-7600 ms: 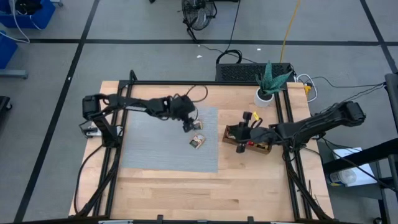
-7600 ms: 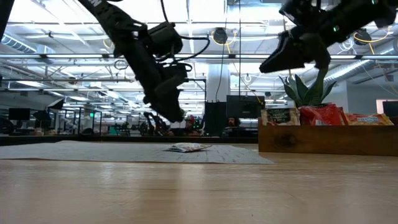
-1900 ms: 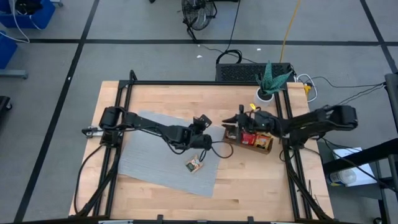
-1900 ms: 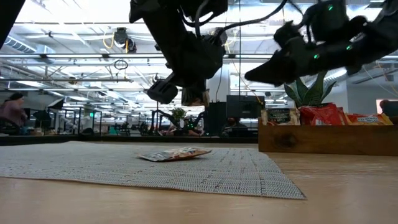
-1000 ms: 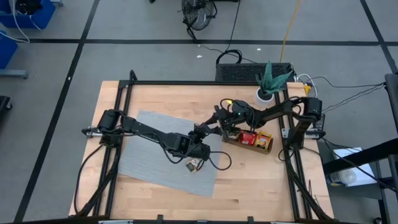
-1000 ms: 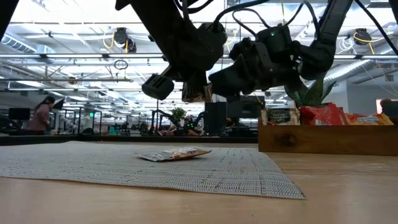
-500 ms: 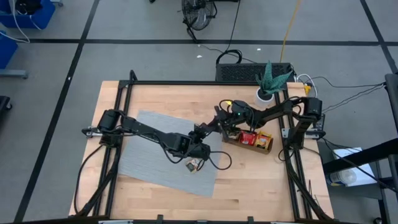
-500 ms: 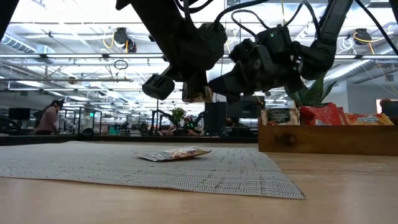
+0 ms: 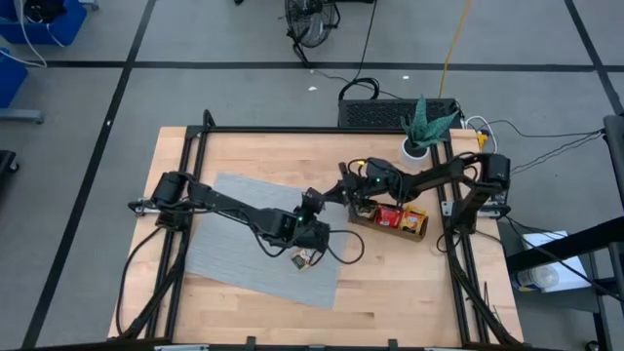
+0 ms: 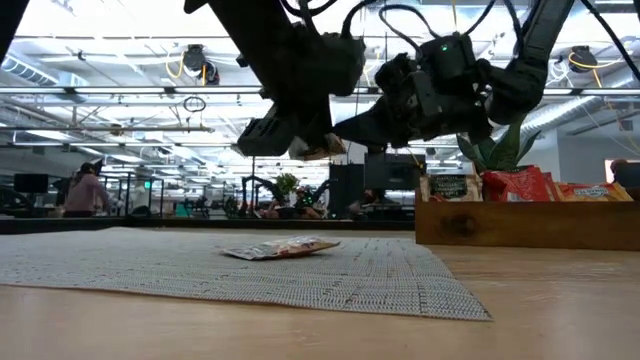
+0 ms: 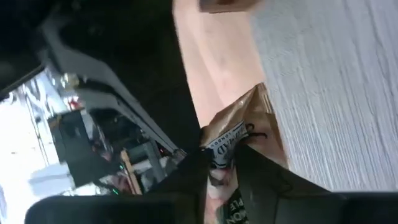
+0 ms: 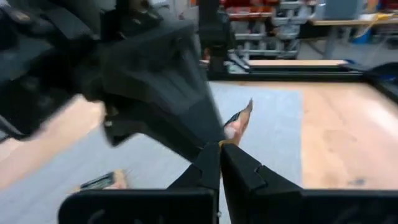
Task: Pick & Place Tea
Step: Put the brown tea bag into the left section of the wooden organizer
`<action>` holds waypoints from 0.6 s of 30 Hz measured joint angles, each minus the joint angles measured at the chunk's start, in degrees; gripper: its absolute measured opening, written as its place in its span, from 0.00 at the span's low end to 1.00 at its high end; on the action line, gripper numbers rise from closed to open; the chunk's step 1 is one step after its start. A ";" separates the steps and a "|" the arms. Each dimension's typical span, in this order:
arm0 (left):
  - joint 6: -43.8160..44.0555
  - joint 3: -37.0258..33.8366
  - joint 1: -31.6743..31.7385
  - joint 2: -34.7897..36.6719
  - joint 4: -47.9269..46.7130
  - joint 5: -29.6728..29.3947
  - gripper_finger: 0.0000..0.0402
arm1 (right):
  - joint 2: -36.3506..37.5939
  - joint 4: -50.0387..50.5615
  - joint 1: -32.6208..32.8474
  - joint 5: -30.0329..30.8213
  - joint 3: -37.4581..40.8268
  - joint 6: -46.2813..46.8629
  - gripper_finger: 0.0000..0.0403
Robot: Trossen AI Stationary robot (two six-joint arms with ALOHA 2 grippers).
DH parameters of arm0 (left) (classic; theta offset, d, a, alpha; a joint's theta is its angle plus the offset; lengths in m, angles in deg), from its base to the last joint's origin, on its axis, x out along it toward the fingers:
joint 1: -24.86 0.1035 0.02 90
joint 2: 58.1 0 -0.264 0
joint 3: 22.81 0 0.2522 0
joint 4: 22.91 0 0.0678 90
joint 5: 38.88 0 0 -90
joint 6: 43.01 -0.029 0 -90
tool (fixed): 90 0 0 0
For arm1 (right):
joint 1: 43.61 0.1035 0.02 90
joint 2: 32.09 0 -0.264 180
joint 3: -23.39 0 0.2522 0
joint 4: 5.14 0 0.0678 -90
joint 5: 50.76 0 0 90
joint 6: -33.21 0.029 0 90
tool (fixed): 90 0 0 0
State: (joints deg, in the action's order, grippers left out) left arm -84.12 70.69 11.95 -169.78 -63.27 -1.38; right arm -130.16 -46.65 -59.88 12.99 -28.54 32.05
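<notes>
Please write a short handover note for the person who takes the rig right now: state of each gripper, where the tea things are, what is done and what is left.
Left gripper: above the right part of the grey mat, opening around a tea sachet held in the air.
Right gripper: reaching over from the wooden tray side, tips at that held sachet; shut, not clearly gripping it.
One other sachet: lying on the mat under the grippers.
More tea packets stand in the tray.
Done: one sachet lifted.
Left: it looks like a handover between the arms, then placing; one sachet on the mat remains.

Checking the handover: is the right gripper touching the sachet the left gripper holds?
Yes. In the low view the right gripper meets the sachet in the left gripper, and the right wrist view shows it right at the right fingertips.
</notes>
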 joint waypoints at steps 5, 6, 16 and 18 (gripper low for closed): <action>5.73 0.16 -1.51 3.01 -0.69 1.83 0.26 | 4.34 1.14 0.00 6.54 2.34 -1.03 0.00; 6.71 0.17 -1.84 3.94 -1.07 2.34 0.26 | 5.56 1.28 0.29 7.56 2.98 -1.47 0.00; 21.64 0.04 1.85 13.71 -3.15 23.19 0.19 | 14.85 -11.93 6.34 20.90 13.13 -10.41 0.00; 23.23 0.07 3.88 15.76 -1.86 29.48 0.17 | 14.99 -18.46 7.56 22.19 15.80 -12.65 0.00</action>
State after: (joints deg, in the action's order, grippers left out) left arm -60.90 70.76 15.83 -154.02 -65.13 28.11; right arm -115.17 -65.11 -52.32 35.17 -12.74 19.40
